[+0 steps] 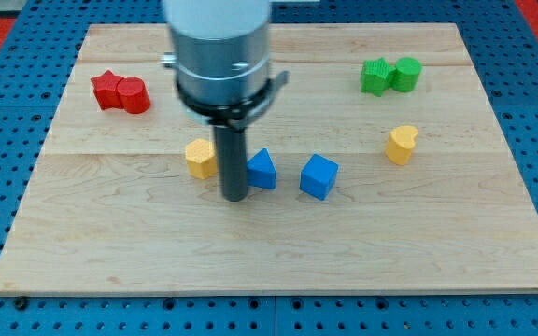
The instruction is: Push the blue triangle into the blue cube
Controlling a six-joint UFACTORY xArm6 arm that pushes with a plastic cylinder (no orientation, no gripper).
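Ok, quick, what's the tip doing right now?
No gripper: my tip is on the board, holding nothing, right beside the blue triangle on the view's left.

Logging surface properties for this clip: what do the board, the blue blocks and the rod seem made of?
Board: pale wood, matte, with visible grain and plank seams. Blue triangle and blue cube: probably plastic or painted; uniform colour, slight sheen. Rod ending in my tip: dark, smooth, metal or plastic; cannot tell.

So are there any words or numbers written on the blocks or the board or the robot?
No text can be read anywhere in this view.
Blue triangle, blue cube, yellow blocks, red blocks, green blocks: plain colour, no letters or numbers.
Wooden board: only wood grain.
Arm above my tip: no label or sign shows.
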